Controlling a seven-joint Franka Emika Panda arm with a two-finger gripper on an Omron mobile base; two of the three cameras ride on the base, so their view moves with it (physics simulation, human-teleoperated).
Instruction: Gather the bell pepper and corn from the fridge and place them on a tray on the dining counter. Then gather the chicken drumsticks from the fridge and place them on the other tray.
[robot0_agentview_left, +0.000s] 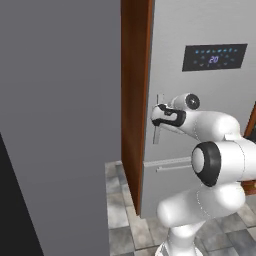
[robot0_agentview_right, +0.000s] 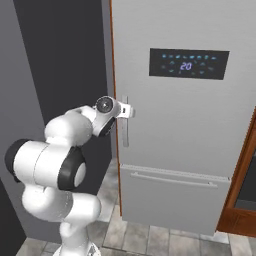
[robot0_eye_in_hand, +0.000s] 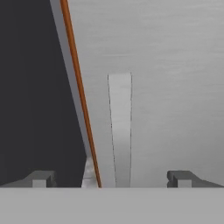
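Note:
The fridge (robot0_agentview_left: 200, 95) (robot0_agentview_right: 190, 135) is a tall pale grey unit with a black panel of blue lights, and its doors are shut. A slim vertical handle (robot0_agentview_left: 158, 134) (robot0_agentview_right: 125, 132) (robot0_eye_in_hand: 120, 131) runs along the upper door's left edge. My gripper (robot0_agentview_left: 159, 113) (robot0_agentview_right: 128, 112) (robot0_eye_in_hand: 111, 178) is up against that handle. It is open, with one dark fingertip (robot0_eye_in_hand: 41, 178) on either side of the bar and not touching it. The bell pepper, corn, chicken drumsticks, trays and dining counter are out of view.
A reddish-brown wood panel (robot0_agentview_left: 134, 100) borders the fridge's left side, next to a flat grey wall (robot0_agentview_left: 60, 115). The lower drawer has a horizontal bar handle (robot0_agentview_right: 172, 180). A wood cabinet (robot0_agentview_right: 242, 200) stands to the right. Grey floor tiles (robot0_agentview_right: 150, 235) lie in front.

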